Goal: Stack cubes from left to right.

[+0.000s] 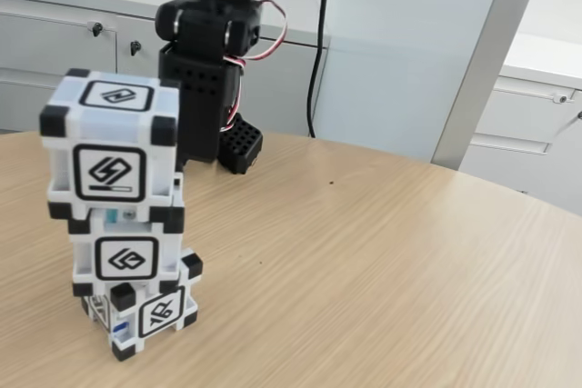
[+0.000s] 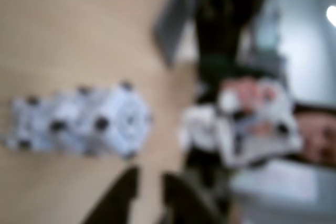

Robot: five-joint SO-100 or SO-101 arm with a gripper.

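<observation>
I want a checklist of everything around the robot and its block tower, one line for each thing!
Surface: light wooden table, rounded edge, one tiny dark speck.
Job's things: three cubes in one tower; top cube on middle cube on bottom cube. The bottom one is turned askew.
Clutter: nothing seen on the table in the fixed view.
Hand: two dark fingers at the bottom of the blurry wrist view, a gap between them, holding nothing; hand is apart from the tower.
Cables: red and white wires on the arm; black cable down the wall.
Surroundings: grey cabinets, white panel.
</observation>
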